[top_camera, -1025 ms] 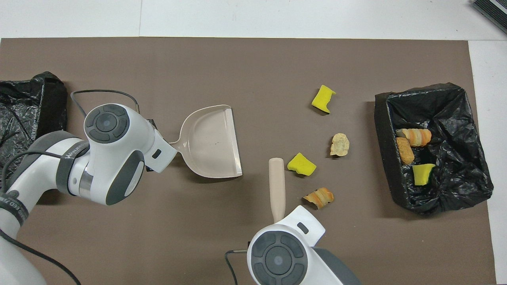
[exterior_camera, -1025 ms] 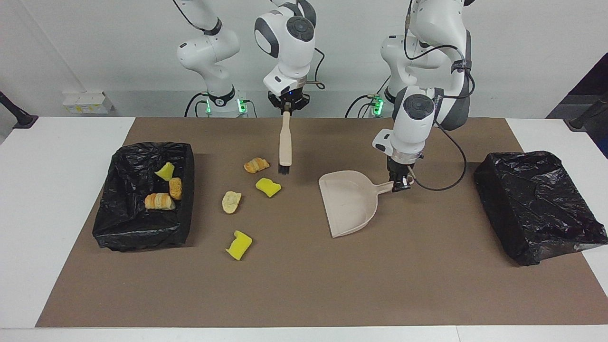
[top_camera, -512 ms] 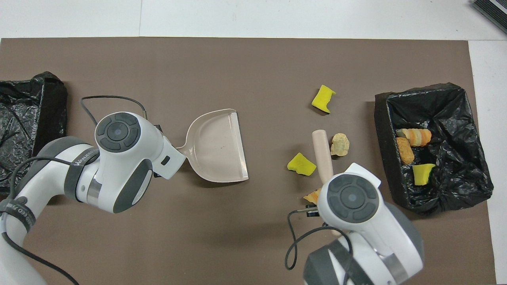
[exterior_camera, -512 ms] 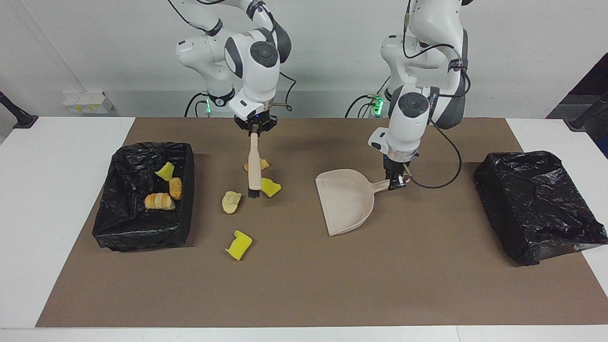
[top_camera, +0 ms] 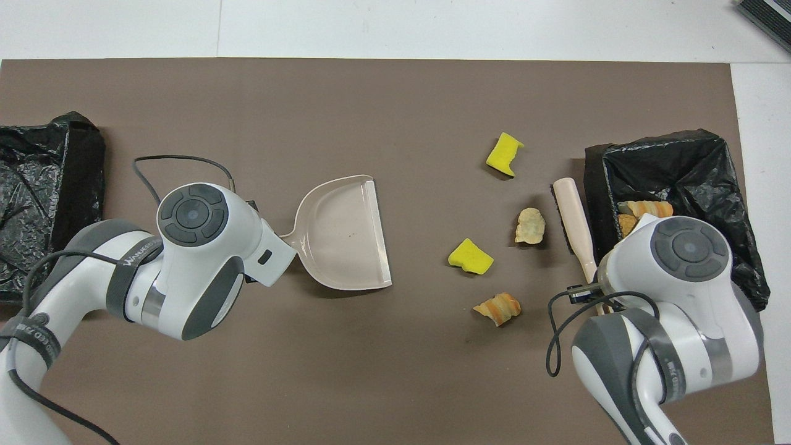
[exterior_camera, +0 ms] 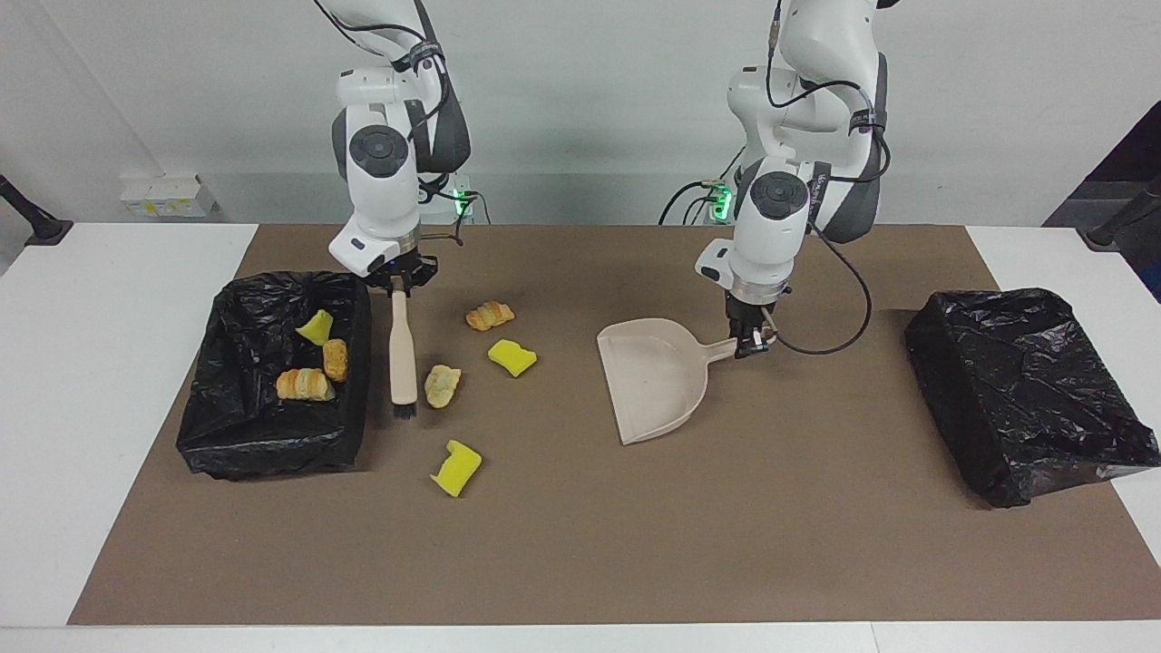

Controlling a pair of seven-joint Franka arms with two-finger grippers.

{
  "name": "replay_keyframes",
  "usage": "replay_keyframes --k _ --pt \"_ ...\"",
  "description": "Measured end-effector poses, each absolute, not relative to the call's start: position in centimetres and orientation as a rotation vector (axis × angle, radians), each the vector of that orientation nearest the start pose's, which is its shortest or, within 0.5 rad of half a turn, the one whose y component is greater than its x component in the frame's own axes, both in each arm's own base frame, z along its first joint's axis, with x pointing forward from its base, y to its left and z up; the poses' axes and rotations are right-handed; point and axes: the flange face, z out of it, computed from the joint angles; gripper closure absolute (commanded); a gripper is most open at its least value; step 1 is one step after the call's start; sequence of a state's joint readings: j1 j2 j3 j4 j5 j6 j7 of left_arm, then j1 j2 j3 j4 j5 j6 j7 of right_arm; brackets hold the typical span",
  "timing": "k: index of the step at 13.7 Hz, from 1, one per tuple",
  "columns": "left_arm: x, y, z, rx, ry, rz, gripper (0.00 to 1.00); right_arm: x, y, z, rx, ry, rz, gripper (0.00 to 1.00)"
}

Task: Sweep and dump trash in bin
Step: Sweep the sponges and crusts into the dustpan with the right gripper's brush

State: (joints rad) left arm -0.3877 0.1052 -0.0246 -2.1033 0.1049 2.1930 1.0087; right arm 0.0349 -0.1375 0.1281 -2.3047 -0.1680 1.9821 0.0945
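Loose trash lies on the brown mat: a croissant [exterior_camera: 490, 315], a yellow sponge chunk [exterior_camera: 512, 356], a pale bread piece [exterior_camera: 442, 385] and another yellow sponge chunk [exterior_camera: 456, 467]. More trash sits in the black-lined bin [exterior_camera: 272, 444] at the right arm's end. My right gripper [exterior_camera: 399, 288] is shut on the handle of the beige brush [exterior_camera: 402, 349]. The brush hangs bristles down between the bin and the bread piece. My left gripper [exterior_camera: 749, 341] is shut on the handle of the beige dustpan [exterior_camera: 653, 381], whose mouth faces the trash.
A second black-lined bin [exterior_camera: 1025, 390] stands at the left arm's end of the table. In the overhead view the right wrist covers part of the bin [top_camera: 710, 179] that holds trash. The brown mat [exterior_camera: 580, 544] ends in white table [exterior_camera: 91, 363].
The right arm has carried the brush over the loose trash toward the right arm's end, to beside the bin. The left arm has shifted the dustpan slightly toward the trash.
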Motion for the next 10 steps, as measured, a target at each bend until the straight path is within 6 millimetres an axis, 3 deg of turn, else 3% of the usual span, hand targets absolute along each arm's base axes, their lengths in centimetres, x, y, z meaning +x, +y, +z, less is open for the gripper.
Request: replay_keyframes --k 2,4,10 --pt "51.4 -22.1 36.8 -2.265 2.069 0.061 1.00 45.7 6.8 37.1 -3.304 -0.259 0.276 1.00" --pt "51.3 -22.2 36.8 -2.264 2.070 0.061 1.00 44.5 8.2 35.4 -3.298 -0.242 0.300 1.00" --pt "50.3 -22.5 36.6 -2.267 2.067 0.066 1.00 40.5 22.4 34.6 -3.201 -0.053 0.239 1.00"
